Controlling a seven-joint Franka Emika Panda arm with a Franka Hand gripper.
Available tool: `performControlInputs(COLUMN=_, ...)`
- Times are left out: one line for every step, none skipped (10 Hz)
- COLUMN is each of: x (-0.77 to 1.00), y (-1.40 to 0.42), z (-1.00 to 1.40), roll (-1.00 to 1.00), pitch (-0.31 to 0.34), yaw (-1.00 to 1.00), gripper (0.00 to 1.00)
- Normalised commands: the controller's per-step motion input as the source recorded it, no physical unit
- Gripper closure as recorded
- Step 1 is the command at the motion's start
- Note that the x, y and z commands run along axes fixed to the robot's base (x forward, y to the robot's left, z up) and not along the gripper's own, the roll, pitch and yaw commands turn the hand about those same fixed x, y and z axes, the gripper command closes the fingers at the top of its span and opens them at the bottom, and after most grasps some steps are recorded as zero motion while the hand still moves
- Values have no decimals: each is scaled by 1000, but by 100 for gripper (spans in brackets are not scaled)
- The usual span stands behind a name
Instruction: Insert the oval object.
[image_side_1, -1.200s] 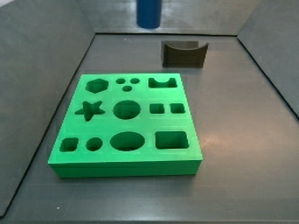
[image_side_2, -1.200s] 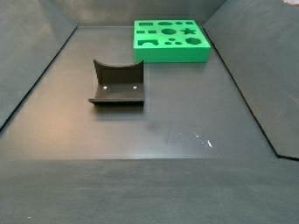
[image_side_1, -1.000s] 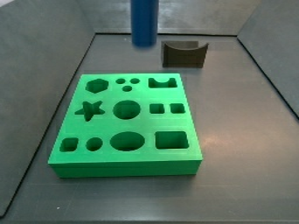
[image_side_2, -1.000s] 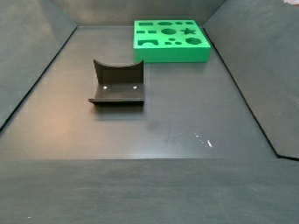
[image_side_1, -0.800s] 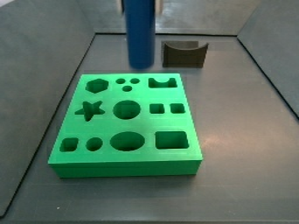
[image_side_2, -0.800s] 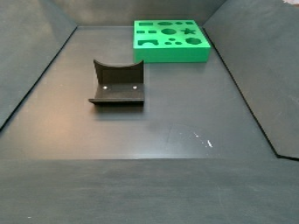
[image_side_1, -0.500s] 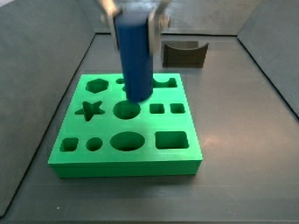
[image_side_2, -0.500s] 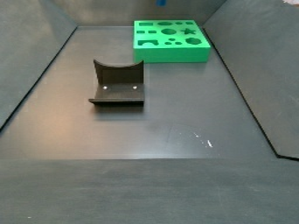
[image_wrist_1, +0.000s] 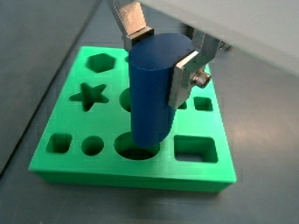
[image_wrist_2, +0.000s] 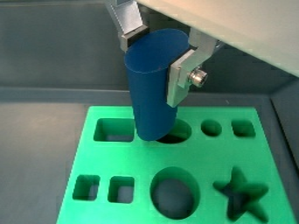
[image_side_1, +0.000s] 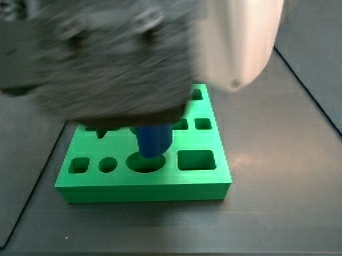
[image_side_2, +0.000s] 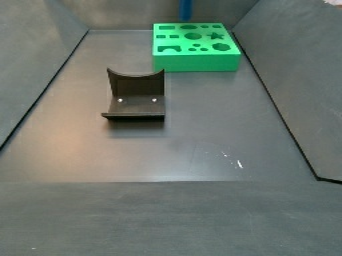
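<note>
Gripper (image_wrist_1: 162, 54): closed on the upper part of the oval object, silver fingers (image_wrist_1: 187, 73) flat against its sides; poised above the near row of the green block in one wrist view, the far row in the other
Oval object (image_wrist_1: 153, 96): blue peg, held upright, lower end at the mouth of a rounded hole; also visible in a side view (image_side_1: 154, 141) below the blurred arm
Green block (image_wrist_1: 70, 155): lies flat on the dark floor; seen far off in a side view (image_side_2: 197, 47)
Fixture (image_side_2: 134, 96): well apart from the block, empty
Done: peg gripped and brought over a hole
Left: pushing down to full depth, then letting go; depth so far cannot be told
</note>
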Motion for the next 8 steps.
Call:
performControlInputs(x=0, y=0, z=0, roll=54, pitch=0, yaw=-1000, gripper=100)
performControlInputs(x=0, y=0, z=0, roll=51, pitch=0, yaw=-1000, gripper=100)
performControlInputs(x=0, y=0, z=0, roll=54, pitch=0, yaw=-1000, gripper=100)
performControlInputs(x=0, y=0, z=-31, roll=36, pitch=0, yaw=-1000, gripper=100)
performControlInputs(x=0, y=0, z=-77, roll=13, pitch=0, yaw=-1000, gripper=100)
performControlInputs(x=0, y=0, z=-86, roll=9, pitch=0, yaw=-1000, gripper=100)
performControlInputs(x=0, y=0, z=-86, roll=9, pitch=0, yaw=-1000, gripper=100)
performControlInputs(x=0, y=-51, z=-126, roll=0, pitch=0, yaw=-1000, gripper=100)
